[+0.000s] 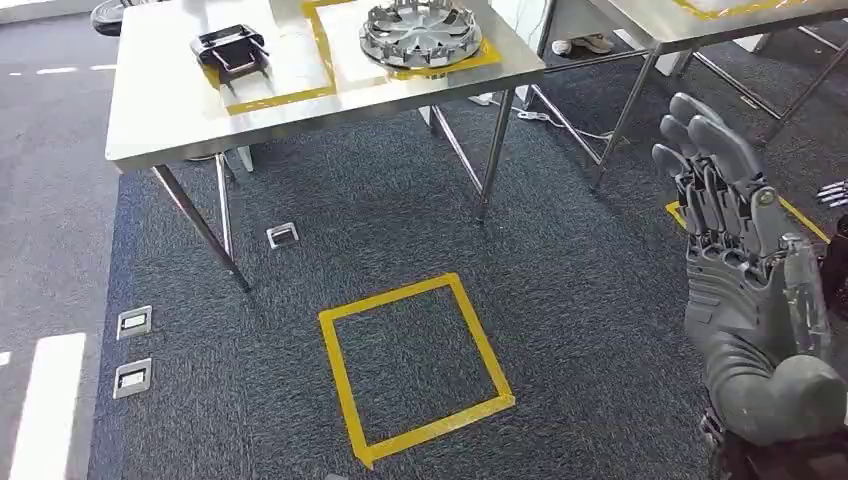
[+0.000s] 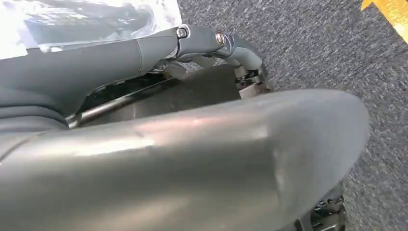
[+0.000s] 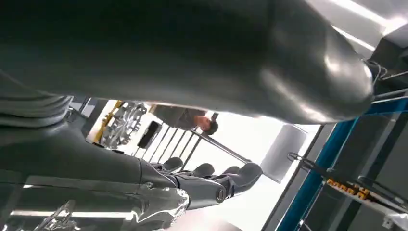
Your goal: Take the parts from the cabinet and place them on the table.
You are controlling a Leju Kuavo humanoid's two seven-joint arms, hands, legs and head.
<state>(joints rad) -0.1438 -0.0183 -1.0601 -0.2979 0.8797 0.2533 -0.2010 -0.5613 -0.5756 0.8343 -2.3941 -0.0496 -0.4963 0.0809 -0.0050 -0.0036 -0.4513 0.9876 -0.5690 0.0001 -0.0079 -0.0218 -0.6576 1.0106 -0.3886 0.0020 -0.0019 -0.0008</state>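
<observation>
On the steel table (image 1: 150, 110) a black bracket-like part (image 1: 232, 50) lies in one yellow tape frame, and a round silver ribbed part (image 1: 420, 32) lies in the frame beside it. My right hand (image 1: 740, 260) is raised at the right of the head view, well short of the table, fingers stretched out and apart, holding nothing. The right wrist view shows its fingers (image 3: 207, 178) extended, with the silver part (image 3: 122, 122) and the black part (image 3: 149, 134) far off. My left hand (image 2: 192, 144) hangs over the carpet, one finger (image 2: 216, 41) straight, a metal part in it.
A yellow tape square (image 1: 415, 365) marks the carpet in front of the table. Floor sockets (image 1: 133, 322) sit at the left. A second steel table (image 1: 700, 20) stands at the back right. A blue cabinet frame (image 3: 332, 149) and a distant person (image 3: 202, 120) show past my right hand.
</observation>
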